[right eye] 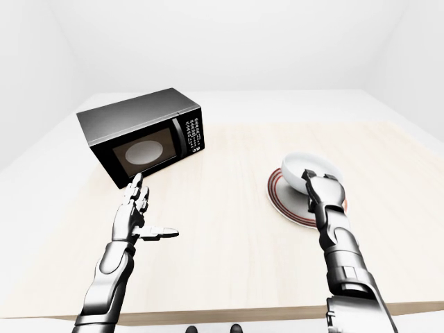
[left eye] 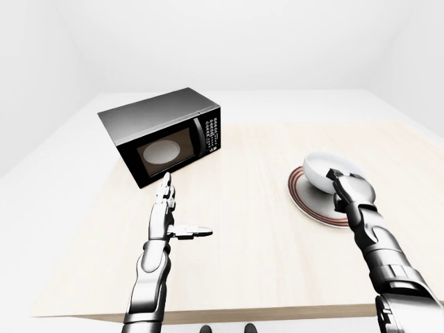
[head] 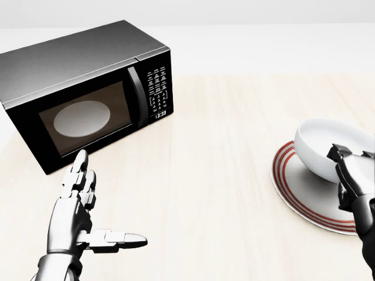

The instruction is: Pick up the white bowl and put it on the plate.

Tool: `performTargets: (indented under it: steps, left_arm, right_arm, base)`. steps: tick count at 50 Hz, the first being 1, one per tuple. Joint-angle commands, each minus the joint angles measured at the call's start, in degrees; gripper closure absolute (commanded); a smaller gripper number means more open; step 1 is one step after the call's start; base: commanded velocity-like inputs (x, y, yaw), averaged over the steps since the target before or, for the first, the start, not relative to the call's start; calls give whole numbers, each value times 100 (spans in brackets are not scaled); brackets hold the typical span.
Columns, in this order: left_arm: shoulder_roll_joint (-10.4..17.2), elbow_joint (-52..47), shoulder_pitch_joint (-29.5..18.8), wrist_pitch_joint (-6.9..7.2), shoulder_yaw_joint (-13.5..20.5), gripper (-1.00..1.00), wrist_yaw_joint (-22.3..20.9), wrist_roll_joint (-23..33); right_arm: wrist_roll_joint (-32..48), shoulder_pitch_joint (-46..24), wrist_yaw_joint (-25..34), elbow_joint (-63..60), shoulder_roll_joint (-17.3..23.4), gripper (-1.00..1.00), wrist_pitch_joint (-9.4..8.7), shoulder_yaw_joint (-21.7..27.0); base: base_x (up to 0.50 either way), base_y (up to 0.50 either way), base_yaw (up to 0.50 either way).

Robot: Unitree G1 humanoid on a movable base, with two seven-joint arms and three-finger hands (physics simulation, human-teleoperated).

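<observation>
The white bowl rests tilted on the red-ringed white plate at the right of the head view. My right hand grips the bowl's near rim, its dark fingers curled over the edge. My left hand hovers open above the table at lower left, fingers stretched out and thumb pointing right, holding nothing. It is far from the bowl and the plate.
A black microwave with its door closed stands at upper left, just beyond my left hand. The light wooden table stretches between the microwave and the plate; its near edge shows in the left-eye view.
</observation>
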State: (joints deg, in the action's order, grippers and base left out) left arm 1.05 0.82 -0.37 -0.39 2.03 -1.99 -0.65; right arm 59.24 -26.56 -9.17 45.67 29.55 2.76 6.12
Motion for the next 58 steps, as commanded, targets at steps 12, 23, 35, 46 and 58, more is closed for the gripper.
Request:
performTargets:
  steps: [12,23,35,46,58]
  left_arm:
    - [0,0,0,-1,0,-100,0,-1]
    - [0,1,0,-3,0,-100,0,-1]
    - [0,1,0,-1,0,-100,1,-2]
    - [0,1,0,-2,0,-100,-1,-1]
    - [0,1,0,0,0,-100,0,-2]
  right_arm:
    - [273,23,-1,-135,16,-100,-125,47]
    - [324,570,1529,-2981,-141,-100,-543,611]
    - [200,41,3754,-6238,-108,-100,-776,1150]
    - [-291,-1966,4917,-7795,1090,-100,-776,1284]
    - [-834,-3348,4917,-8362,2008,-100,-776,1136]
  base:
    - [0,0,0]
    - [0,0,0]
    - [0,0,0]
    - [0,0,0]
    - [0,0,0]
